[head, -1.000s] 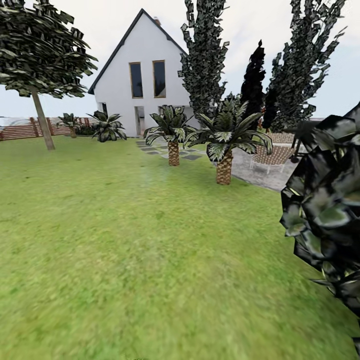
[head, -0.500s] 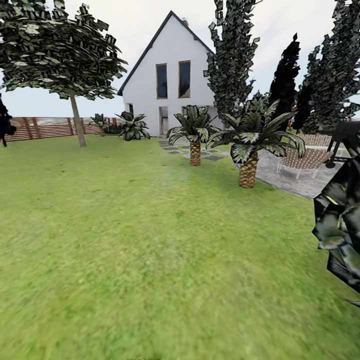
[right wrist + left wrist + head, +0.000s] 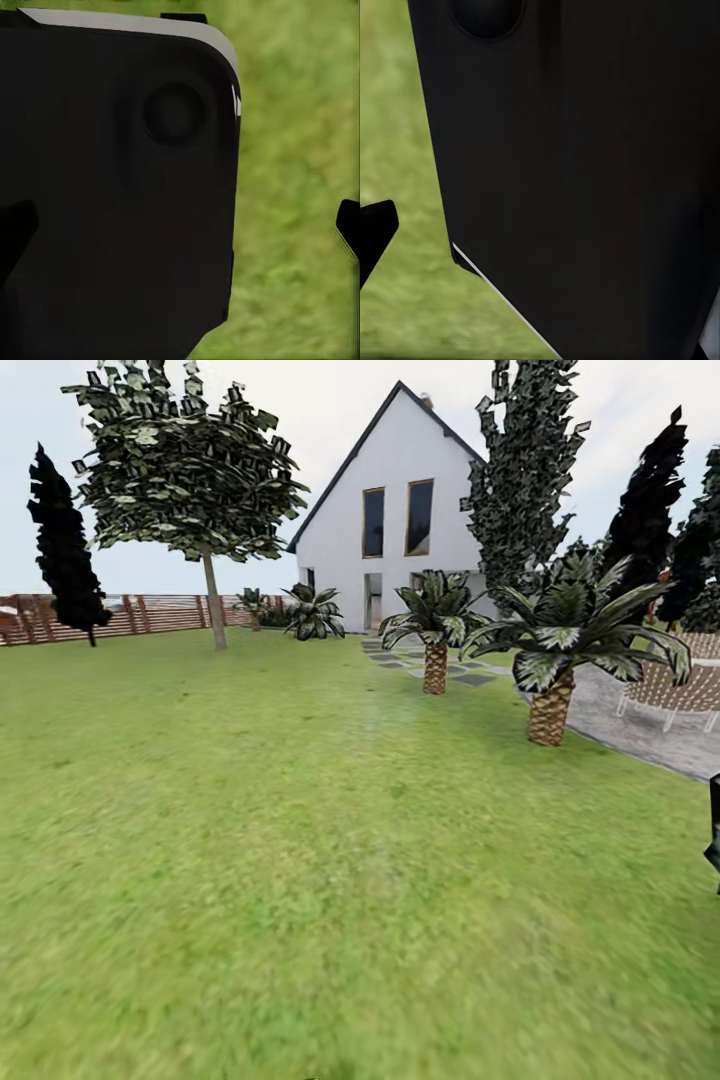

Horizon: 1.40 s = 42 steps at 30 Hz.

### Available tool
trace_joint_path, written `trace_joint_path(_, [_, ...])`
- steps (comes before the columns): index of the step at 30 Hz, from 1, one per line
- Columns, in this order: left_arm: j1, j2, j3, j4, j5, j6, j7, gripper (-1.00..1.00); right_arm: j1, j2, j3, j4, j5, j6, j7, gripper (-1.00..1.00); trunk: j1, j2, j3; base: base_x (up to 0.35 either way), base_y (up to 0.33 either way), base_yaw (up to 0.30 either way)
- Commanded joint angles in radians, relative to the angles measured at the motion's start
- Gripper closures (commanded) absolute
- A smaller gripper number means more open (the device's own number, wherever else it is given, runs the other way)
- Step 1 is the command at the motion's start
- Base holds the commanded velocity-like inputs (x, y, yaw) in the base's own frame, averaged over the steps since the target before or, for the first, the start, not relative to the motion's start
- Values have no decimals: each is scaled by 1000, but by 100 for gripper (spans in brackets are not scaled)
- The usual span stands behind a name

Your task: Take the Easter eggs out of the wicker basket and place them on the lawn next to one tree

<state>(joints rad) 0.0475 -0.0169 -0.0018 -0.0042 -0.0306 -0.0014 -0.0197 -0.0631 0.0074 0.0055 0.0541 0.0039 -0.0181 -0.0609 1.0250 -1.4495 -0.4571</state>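
While the lawn spreads mottled green across the whole lower part of the head view, no egg or basket can be made out anywhere on it. In the upper left of the frame stands the tree, a thin grey-brown trunk under a broad leafy crown, rooted at the far edge of the grass. Left of it, near the frame's edge, rises a dark conical tree, and behind both runs a brown slatted fence. A white gabled house fills the upper centre, with stepping stones leading from it. Two low palms stand right of centre: the farther palm beside the stones, the nearer palm at the grass edge where a grey paved patio begins. A woven chair sits on that paving at the right edge. Tall dark foliage stands behind the palms.

In the left wrist view a large black body panel covers most of the frame, with grass at the left edge and one dark fingertip poking in; whether this claw is open or closed cannot be told. The right wrist view shows a similar black casing over grass, with a dark tip at the right edge; its claw state cannot be told either.
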Motion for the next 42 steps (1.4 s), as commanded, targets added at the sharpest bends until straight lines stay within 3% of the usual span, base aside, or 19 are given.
trace_joint_path(1, [0, 0, 0, 0, -3, 0, -2, -100, -1, 0, 1, 3, 1, -2, -3, -100, 0, 0, -1, 0, 0, 300])
trace_joint_path(42, [0, 0, 0, 0, -3, 0, -2, -100, -1, 0, 1, 3, 0, -2, -4, -100, 0, 0, -1, 0, 0, 300])
